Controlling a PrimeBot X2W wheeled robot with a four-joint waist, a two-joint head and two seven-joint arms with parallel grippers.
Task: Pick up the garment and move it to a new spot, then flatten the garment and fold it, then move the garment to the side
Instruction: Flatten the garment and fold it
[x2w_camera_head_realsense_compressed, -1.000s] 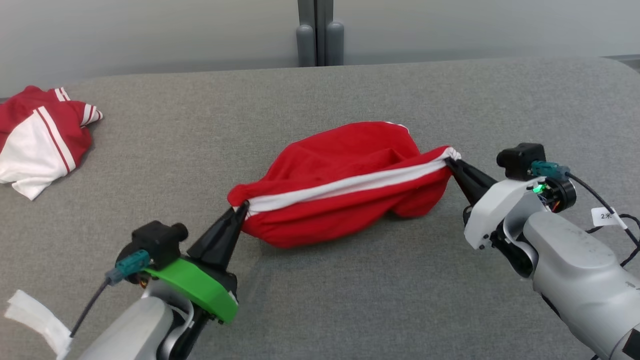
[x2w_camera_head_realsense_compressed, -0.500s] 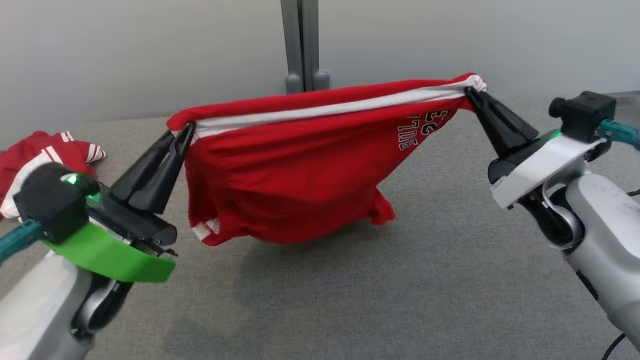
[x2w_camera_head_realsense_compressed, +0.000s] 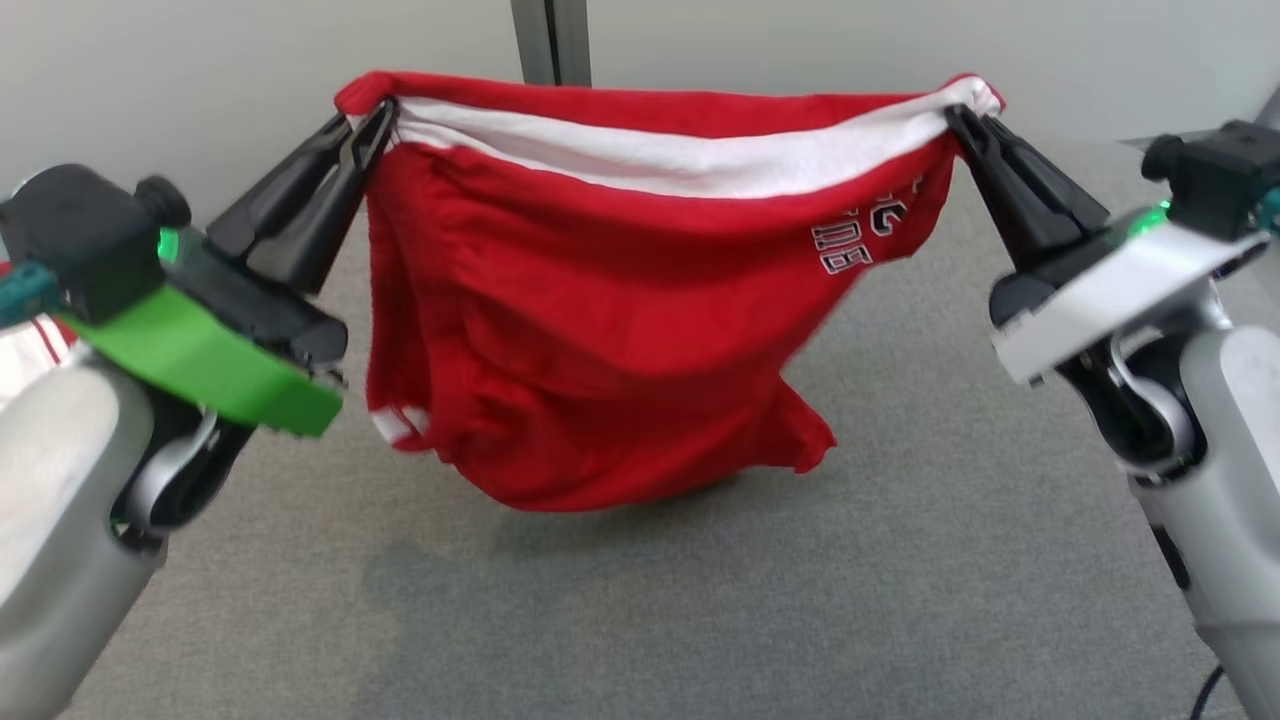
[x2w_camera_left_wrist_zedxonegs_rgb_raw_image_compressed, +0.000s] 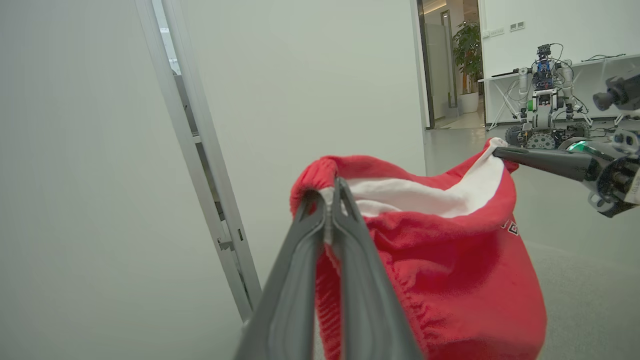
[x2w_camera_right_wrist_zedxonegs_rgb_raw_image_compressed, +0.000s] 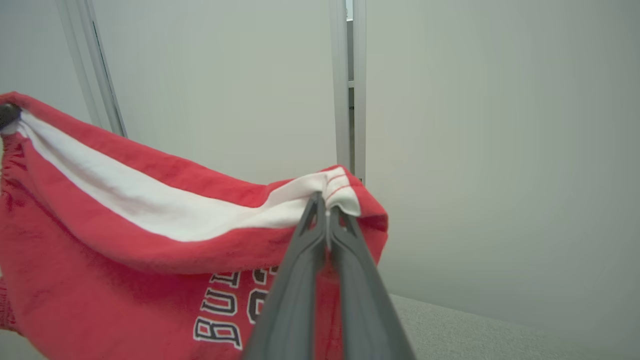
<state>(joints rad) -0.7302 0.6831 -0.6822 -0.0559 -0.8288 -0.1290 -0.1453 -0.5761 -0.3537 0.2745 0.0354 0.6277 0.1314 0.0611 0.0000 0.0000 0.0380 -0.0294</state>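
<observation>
Garment (x2w_camera_head_realsense_compressed: 600, 330) hangs bunched: red, white band along top, black lettering; left fingers (x2w_camera_head_realsense_compressed: 300, 190), right fingers (x2w_camera_head_realsense_compressed: 1030, 195) clamped on corners.

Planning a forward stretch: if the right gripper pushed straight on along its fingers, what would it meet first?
The garment fold that the right gripper pinches; beyond it, likely the grey post in the pale wall, though depth is unclear.

The garment (x2w_camera_head_realsense_compressed: 600, 330) hangs between the left gripper (x2w_camera_head_realsense_compressed: 375, 117) and the right gripper (x2w_camera_head_realsense_compressed: 960, 116), 1 at each top corner. The table (x2w_camera_head_realsense_compressed: 900, 580) lies below it, and a post (x2w_camera_head_realsense_compressed: 550, 40) stands behind it
</observation>
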